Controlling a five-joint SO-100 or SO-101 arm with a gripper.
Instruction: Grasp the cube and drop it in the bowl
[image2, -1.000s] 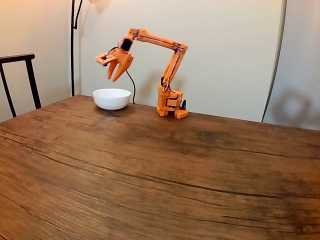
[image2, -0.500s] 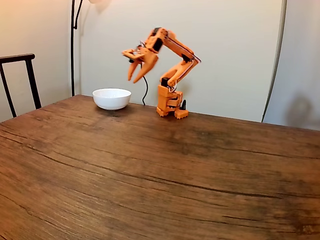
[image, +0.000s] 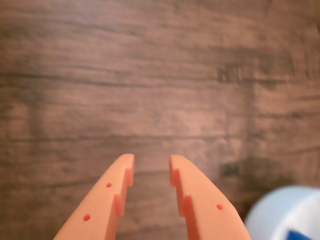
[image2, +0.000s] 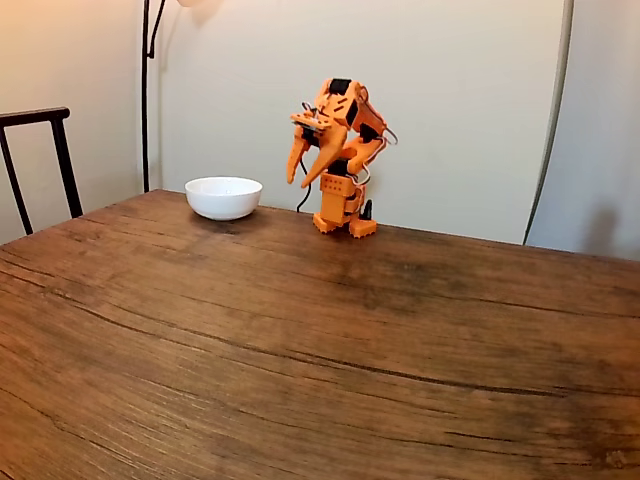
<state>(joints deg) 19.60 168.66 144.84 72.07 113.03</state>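
Your wooden table (image2: 300, 340) fills the lower frame of the fixed view, a pale wall behind it and a dark chair (image2: 40, 160) at the left edge. The orange arm (image2: 340, 150) is folded over its base at upper centre, still swinging back from the bowl. The white bowl (image2: 223, 196) stands left of it, apart. In the wrist view the gripper (image: 151, 167) points down at bare wood, fingers spread with nothing between them. At the lower right corner there, the blue cube (image: 302, 235) lies inside the bowl (image: 280, 215), so you can judge the drop done.
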